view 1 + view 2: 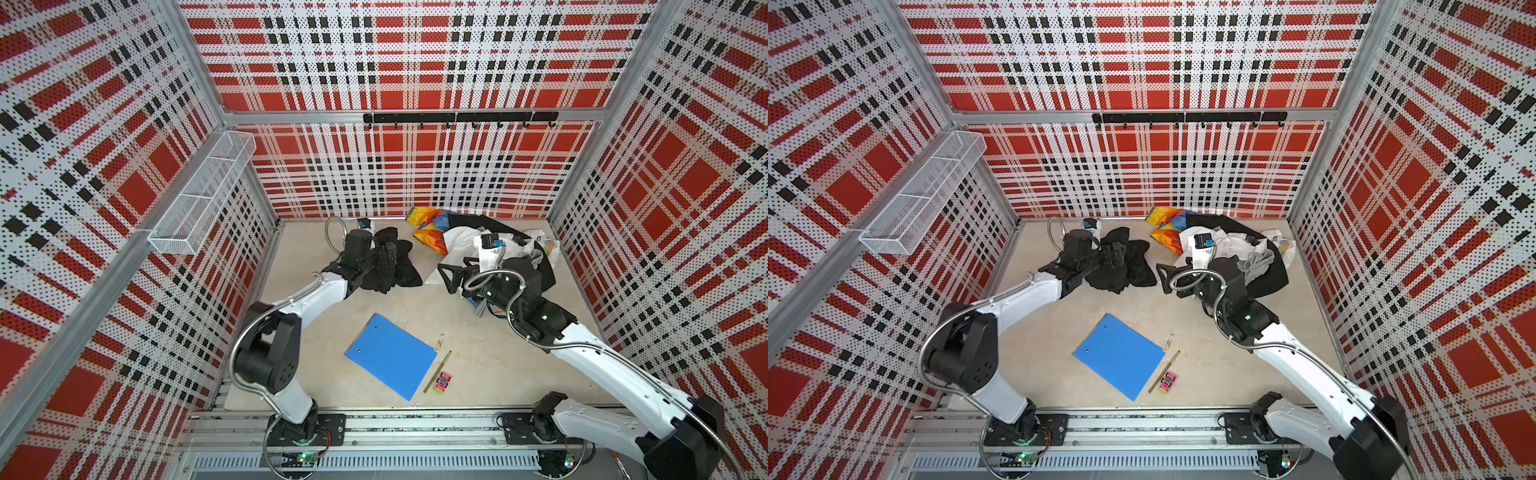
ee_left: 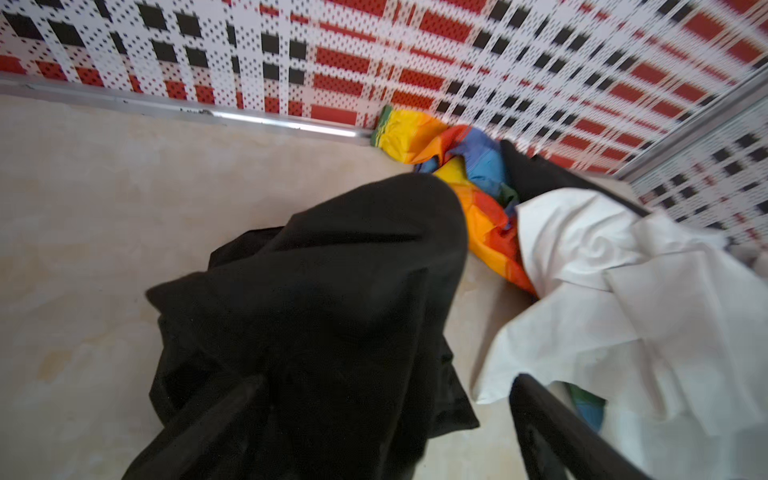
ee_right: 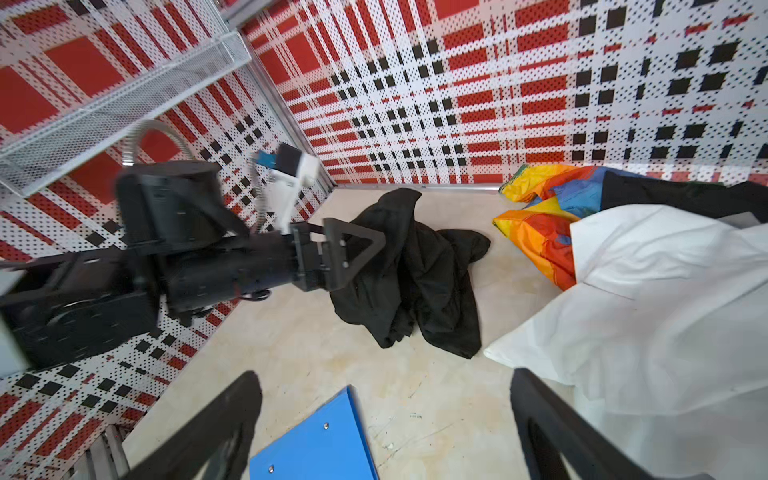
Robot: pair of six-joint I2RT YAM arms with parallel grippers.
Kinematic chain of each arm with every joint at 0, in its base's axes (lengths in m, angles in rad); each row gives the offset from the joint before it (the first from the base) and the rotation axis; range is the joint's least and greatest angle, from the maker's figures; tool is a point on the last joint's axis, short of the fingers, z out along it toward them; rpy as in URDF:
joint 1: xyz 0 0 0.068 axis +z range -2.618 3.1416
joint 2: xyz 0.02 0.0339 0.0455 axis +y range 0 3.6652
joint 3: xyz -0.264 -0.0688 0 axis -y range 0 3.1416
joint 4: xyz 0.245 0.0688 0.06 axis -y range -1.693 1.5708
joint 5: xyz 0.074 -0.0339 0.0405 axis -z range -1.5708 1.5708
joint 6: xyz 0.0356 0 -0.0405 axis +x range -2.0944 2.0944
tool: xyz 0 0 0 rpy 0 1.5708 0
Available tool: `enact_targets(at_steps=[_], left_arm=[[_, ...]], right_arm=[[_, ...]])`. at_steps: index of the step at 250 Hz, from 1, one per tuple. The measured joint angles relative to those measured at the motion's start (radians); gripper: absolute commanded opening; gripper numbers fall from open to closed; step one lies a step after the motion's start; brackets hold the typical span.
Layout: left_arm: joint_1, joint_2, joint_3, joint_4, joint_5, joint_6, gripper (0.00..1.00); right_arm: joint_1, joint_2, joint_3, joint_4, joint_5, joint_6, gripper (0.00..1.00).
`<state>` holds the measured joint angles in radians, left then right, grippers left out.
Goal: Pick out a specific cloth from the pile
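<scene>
Lying clear of pile [image 1: 457, 243], cloth [image 1: 405, 270] at L gripper [image 2: 386, 380].

There are two black garments: a black cloth [image 1: 399, 270] at eleven o'clock, another black garment [image 1: 1271, 278] in the pile [image 1: 457, 243] at one o'clock. One white garment [image 3: 665, 311], one rainbow cloth [image 1: 430, 237], one grey garment [image 1: 1260, 262]. One blue folder [image 1: 390, 357] at six o'clock, one pencil [image 1: 437, 371], one pink toy car [image 1: 444, 381].

Bright, even light; blur in wrist views.
</scene>
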<state>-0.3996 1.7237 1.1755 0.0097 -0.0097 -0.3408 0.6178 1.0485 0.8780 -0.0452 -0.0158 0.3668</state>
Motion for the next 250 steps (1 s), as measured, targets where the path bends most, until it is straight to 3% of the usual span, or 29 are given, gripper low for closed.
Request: enact_targets(at_steps=[53, 115, 194, 250], left_arm=[[-0.035, 0.298, 0.263, -0.135, -0.021, 0.04, 0.96], [-0.04, 0.501, 0.484, -0.316, -0.069, 0.087, 0.97], [-0.024, 0.492, 0.432, -0.346, -0.126, 0.085, 0.95], [0.07, 0.41, 0.315, -0.333, -0.125, 0.047, 0.94]], right_arm=[[0.0, -0.071, -0.035, -0.043, 0.027, -0.009, 1.0], [0.0, -0.192, -0.128, -0.114, 0.072, -0.003, 1.0], [0.0, -0.296, -0.141, -0.163, 0.138, 0.011, 1.0], [0.0, -0.337, -0.201, -0.186, 0.166, 0.011, 1.0]])
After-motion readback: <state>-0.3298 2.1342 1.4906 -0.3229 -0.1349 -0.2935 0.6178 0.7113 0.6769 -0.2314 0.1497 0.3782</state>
